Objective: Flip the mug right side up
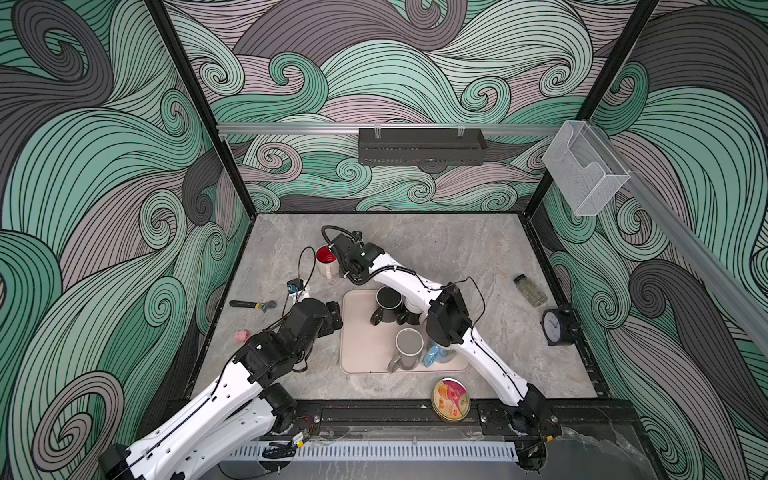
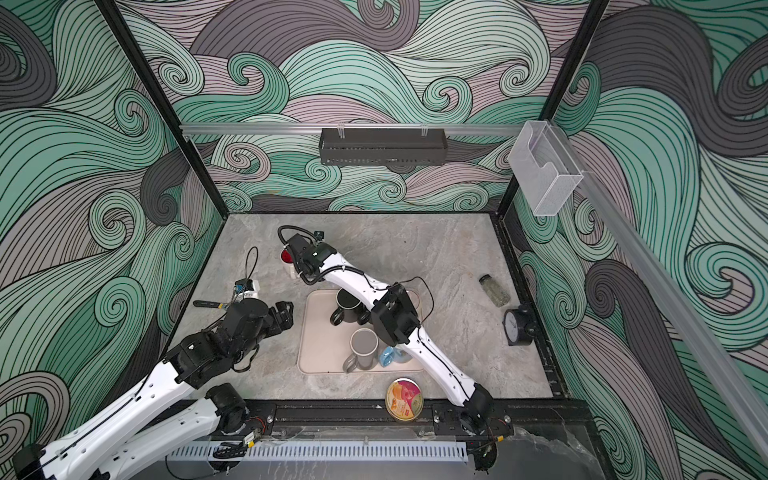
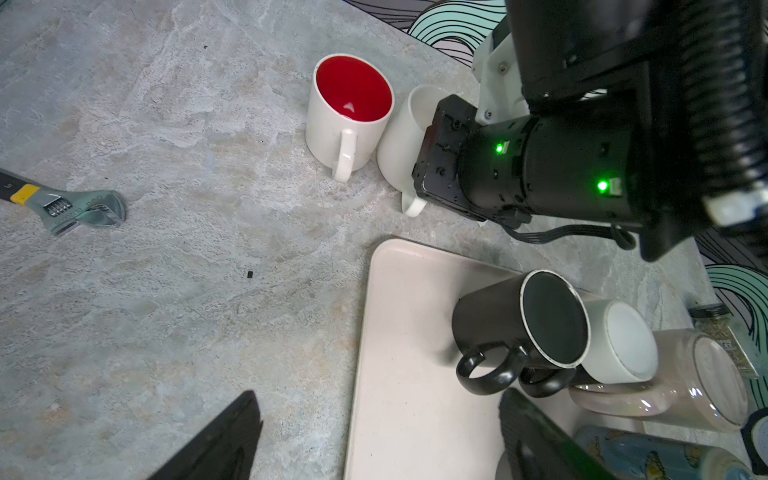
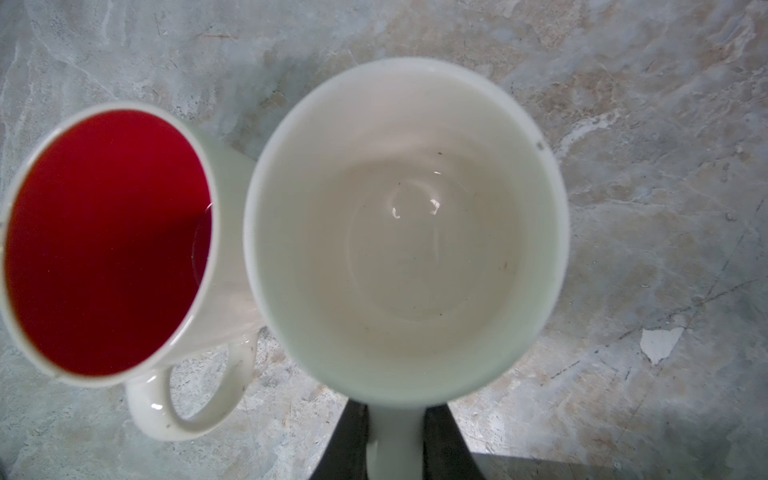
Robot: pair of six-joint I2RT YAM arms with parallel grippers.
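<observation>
A white mug (image 4: pixel 407 224) stands mouth up, its empty inside facing the right wrist camera. My right gripper (image 4: pixel 395 419) is shut on its handle, one black finger on each side. In the left wrist view the white mug (image 3: pixel 401 137) sits close beside a red-lined white mug (image 3: pixel 349 112) on the grey stone table, half hidden by the right wrist. In both top views the right wrist covers the held mug; only the red-lined mug (image 1: pixel 326 257) shows. My left gripper (image 3: pixel 374 436) is open over the tray's left edge, holding nothing.
A beige tray (image 1: pixel 359 357) holds an upside-down black mug (image 1: pixel 388 305), a grey upside-down mug (image 1: pixel 409 347), a blue item (image 1: pixel 436 355) and more cups under the right arm. Around it lie a wrench (image 1: pixel 253 305), pink piece (image 1: pixel 241 336), spice jar (image 1: pixel 530 290), clock (image 1: pixel 557 326) and round tin (image 1: pixel 451 400).
</observation>
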